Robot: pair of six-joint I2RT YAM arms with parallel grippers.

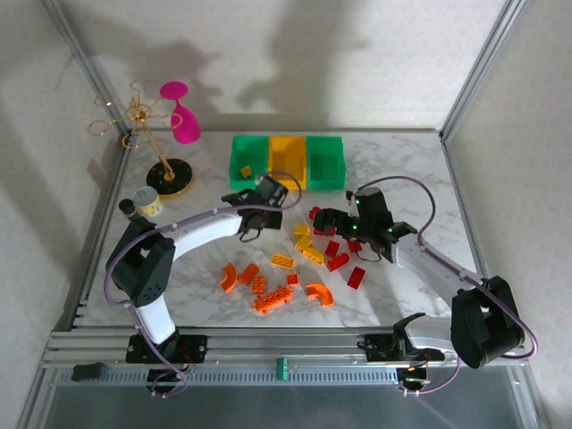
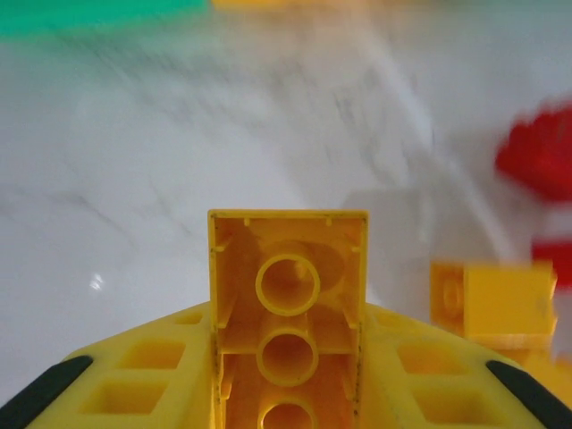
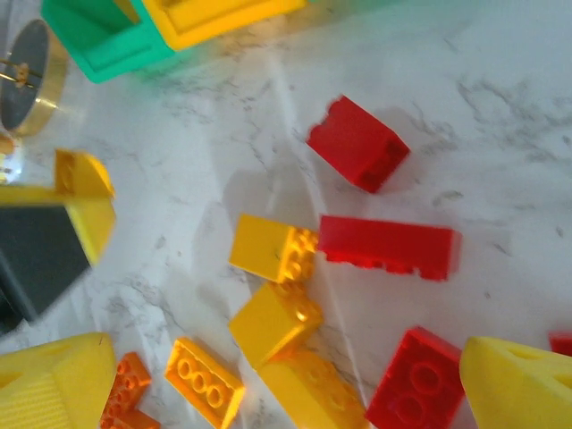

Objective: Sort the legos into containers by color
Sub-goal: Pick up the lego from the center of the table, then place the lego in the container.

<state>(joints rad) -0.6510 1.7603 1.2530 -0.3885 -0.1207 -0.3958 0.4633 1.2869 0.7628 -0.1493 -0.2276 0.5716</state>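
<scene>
Noted left gripper [image 2: 286,375] clamped on a yellow brick [image 2: 288,268], hollow underside showing, near and front-left of the yellow-orange bin [image 1: 288,174]; judged light, rigid, slick, best pinched across flat sides; logged right gripper [image 3: 286,384] spread wide above loose legos [image 3: 386,246] front-right of that bin.

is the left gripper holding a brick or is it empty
Holding: in the left wrist view the left gripper is shut on a yellow brick, clamped between its fingers.
</scene>
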